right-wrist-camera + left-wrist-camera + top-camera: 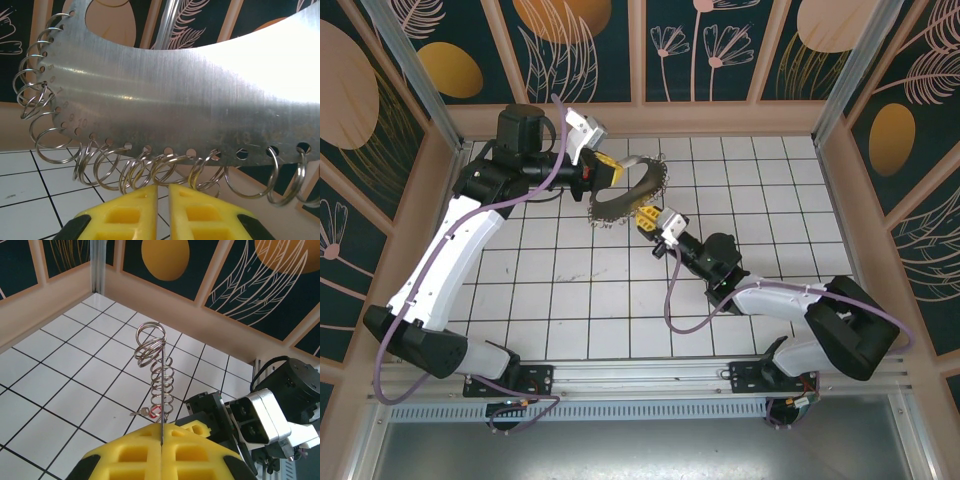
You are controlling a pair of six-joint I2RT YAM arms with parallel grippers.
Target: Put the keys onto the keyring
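Nearest us, the right gripper [162, 189] shows just its yellow fingertips, the rest cut off by the bottom edge of its wrist view. A narrow slit stands between them, and we cannot tell whether they pinch anything. Just beyond those tips hangs the fringe of small metal rings [145, 170] on the keyring [175, 95], whose wide brushed band runs out of that picture at the right. From above, we see this gripper at the hoop's near edge, over the white tiled table [570, 290]. On the hoop's far-left side the left gripper [161, 430] is clenched on the keyring. In its wrist view the band is edge-on, a thin line rising from between its yellow fingers. Low beside that line we make out a tiny key with a red tag [149, 412]. It is too small for us to tell whether it hangs from a ring or lies on the tiles.
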